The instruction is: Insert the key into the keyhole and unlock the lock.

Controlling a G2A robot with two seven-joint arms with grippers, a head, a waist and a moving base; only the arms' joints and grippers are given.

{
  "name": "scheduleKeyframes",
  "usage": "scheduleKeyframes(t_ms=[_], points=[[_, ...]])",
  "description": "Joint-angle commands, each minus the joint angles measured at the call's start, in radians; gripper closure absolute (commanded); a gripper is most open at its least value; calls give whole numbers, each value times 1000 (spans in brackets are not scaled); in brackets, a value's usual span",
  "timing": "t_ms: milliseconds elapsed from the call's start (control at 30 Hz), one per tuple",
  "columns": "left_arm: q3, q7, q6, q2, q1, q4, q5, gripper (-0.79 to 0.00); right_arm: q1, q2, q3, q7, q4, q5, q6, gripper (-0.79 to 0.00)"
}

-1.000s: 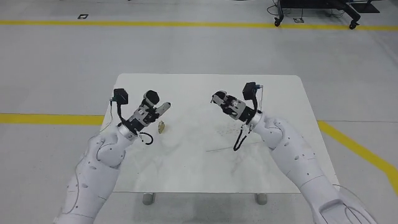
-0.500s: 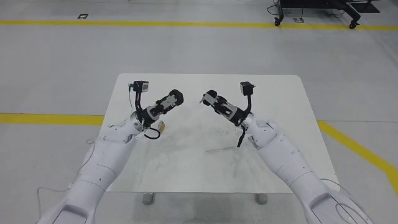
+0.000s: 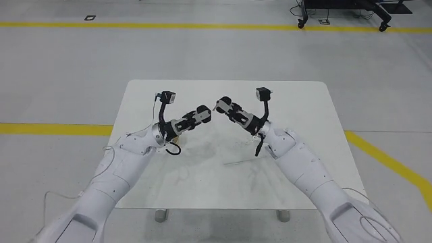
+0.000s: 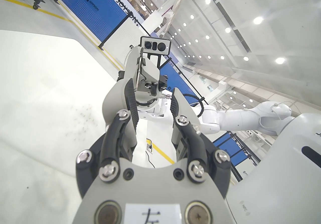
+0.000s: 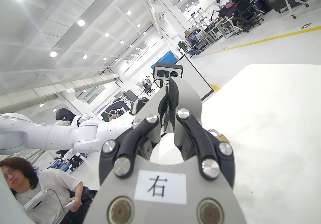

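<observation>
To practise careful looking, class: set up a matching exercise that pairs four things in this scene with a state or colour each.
Things:
1 left pincer
2 right pincer
3 padlock
4 table

States:
a brass-coloured
b open
c bears the padlock
d shut

Pairs: 1-b; 2-d; 3-a; 4-c

left gripper (image 4: 153,88) spread, right gripper (image 5: 170,85) pinched

Brass padlock (image 5: 222,138) on table (image 5: 263,109)
</observation>
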Motion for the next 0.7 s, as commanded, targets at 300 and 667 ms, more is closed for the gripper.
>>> scheduleKeyframes(t_ms=[300, 667], points=[[18, 0, 0, -3, -19, 34, 6, -234, 16, -13, -12, 43, 25, 20, 0, 0], [29, 0, 0, -9, -28, 61, 11, 0, 27, -24, -20, 55, 43, 1, 0, 0]])
